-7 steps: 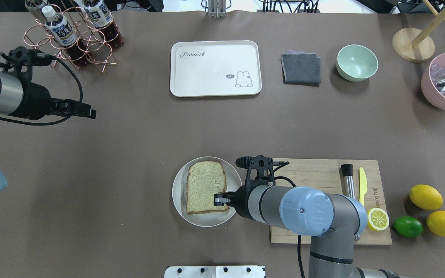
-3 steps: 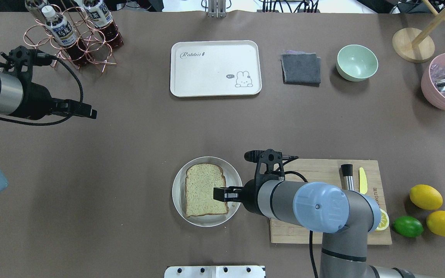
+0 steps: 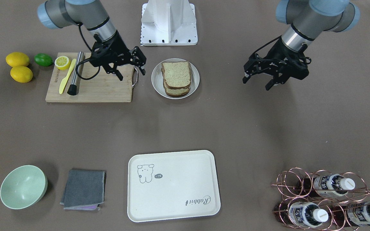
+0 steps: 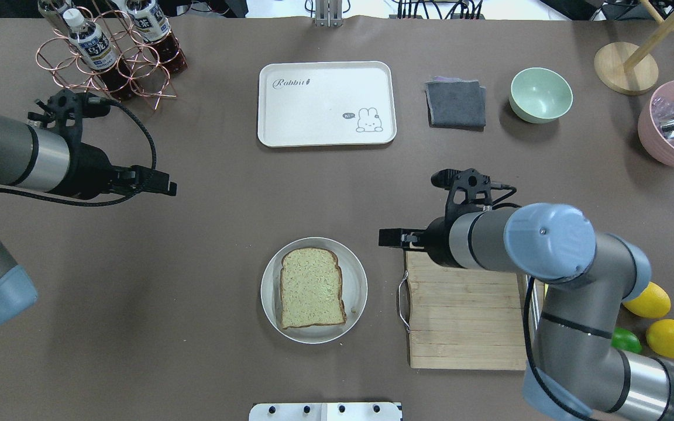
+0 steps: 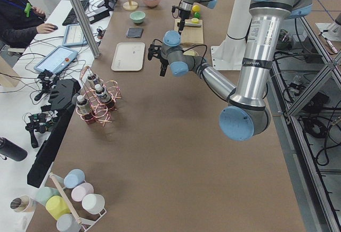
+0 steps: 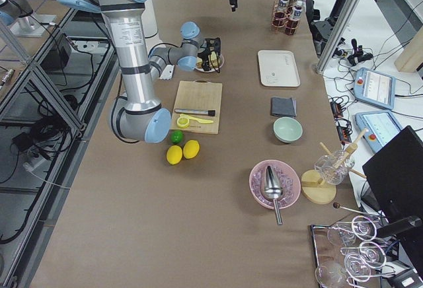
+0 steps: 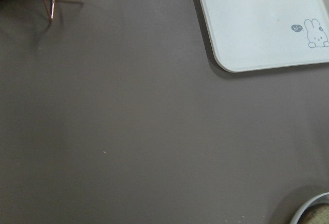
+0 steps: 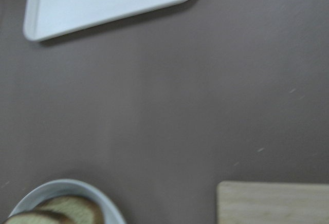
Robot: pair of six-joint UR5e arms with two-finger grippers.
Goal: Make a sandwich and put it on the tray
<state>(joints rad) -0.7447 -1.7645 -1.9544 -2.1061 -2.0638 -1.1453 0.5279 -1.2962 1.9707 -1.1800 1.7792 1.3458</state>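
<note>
The right tool (image 3: 132, 76) hangs open and empty near the plate (image 3: 155, 84), leaving the stacked sandwich (image 3: 176, 74) free for carrying to the tray (image 3: 172, 192). The left tool (image 3: 255, 84) seems open and empty too.

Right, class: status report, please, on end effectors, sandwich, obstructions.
Left end effector open, empty. Right end effector open, empty, beside board. Sandwich on round plate, not yet on tray. Nothing between plate and tray.

The sandwich (image 4: 312, 287) lies on a plate (image 4: 357, 280) near the robot, a cutting board (image 4: 460, 316) just right of it. Far across sits the tray (image 4: 325, 105), cloth (image 4: 456, 104) and bowl (image 4: 540, 95) to its right, bottle rack (image 4: 109, 52) far left.
</note>
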